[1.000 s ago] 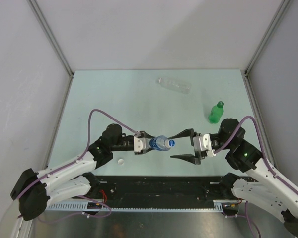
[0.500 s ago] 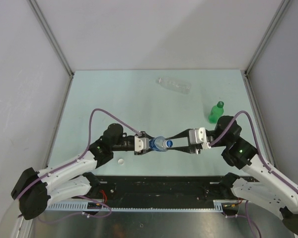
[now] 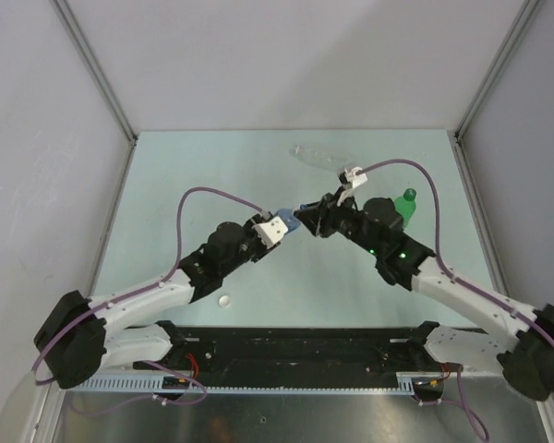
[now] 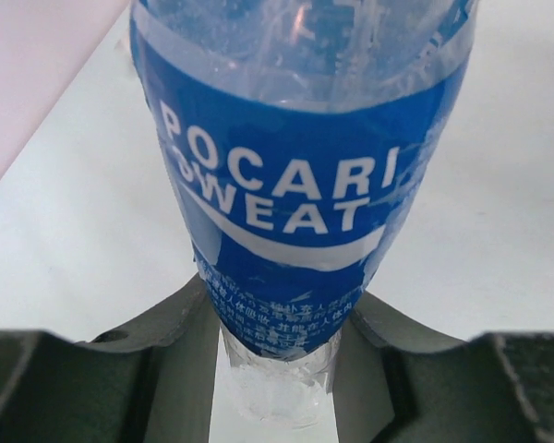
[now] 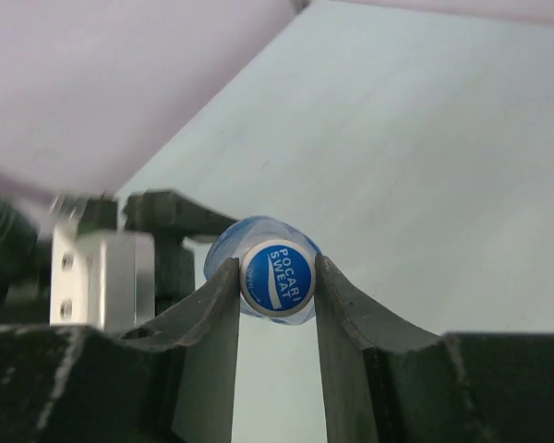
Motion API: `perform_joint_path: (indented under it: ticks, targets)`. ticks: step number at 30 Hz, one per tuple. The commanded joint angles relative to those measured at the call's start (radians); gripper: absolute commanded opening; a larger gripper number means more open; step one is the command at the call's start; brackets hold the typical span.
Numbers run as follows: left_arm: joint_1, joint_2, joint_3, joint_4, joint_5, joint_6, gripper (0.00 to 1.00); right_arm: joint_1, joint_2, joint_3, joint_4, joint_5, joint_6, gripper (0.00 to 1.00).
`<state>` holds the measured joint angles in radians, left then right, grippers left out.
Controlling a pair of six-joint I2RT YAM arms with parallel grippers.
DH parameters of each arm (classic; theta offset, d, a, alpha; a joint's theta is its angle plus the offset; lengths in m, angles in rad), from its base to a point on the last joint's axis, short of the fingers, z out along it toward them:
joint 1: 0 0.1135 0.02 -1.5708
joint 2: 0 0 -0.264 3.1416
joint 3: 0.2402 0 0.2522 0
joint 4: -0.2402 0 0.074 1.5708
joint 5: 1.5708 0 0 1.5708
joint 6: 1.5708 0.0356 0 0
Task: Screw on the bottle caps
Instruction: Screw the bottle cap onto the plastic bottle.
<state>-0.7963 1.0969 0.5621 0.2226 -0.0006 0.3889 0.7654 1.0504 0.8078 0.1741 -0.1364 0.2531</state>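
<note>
The blue-labelled bottle is held off the table near its base by my left gripper, whose fingers press on both sides of it. In the top view that bottle lies between the two grippers at mid-table. My right gripper is shut on its cap, a round cap with a blue printed top, which sits on the bottle's neck. In the top view my left gripper and right gripper meet tip to tip. A white cap lies loose on the table near the left arm.
A clear unlabelled bottle lies on its side at the back of the table. A green bottle with its green cap on stands at the right, partly behind the right arm. Grey walls close in the table on three sides.
The right gripper, open a second ago, has closed on the bottle's cap. Both arms have swung away from the near edge toward mid-table, carrying the bottle with them.
</note>
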Motion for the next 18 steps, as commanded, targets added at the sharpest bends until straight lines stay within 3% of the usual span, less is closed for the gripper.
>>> perform_joint_path:
  ticks: [1, 4, 7, 10, 16, 18]
  targets:
    - [-0.057, 0.043, 0.128, 0.325, -0.298, -0.024, 0.0, 0.014, 0.136, -0.016, 0.026, 0.319, 0.328, 0.0]
    - [-0.074, 0.077, 0.127, 0.343, -0.334, -0.023, 0.0, 0.014, 0.171, -0.016, 0.123, 0.335, 0.367, 0.01]
    - [-0.078, 0.077, 0.109, 0.346, -0.307, -0.037, 0.0, 0.013, 0.175, -0.016, 0.175, 0.327, 0.335, 0.29]
    - [-0.078, 0.059, 0.084, 0.346, -0.274, -0.072, 0.0, 0.014, 0.154, -0.016, 0.191, 0.306, 0.256, 0.43]
    - [-0.078, 0.06, 0.074, 0.345, -0.239, -0.134, 0.0, 0.032, 0.146, -0.015, 0.232, 0.319, 0.188, 0.58]
    - [-0.08, 0.059, 0.075, 0.346, -0.226, -0.142, 0.0, 0.035, 0.149, -0.015, 0.235, 0.326, 0.167, 0.54]
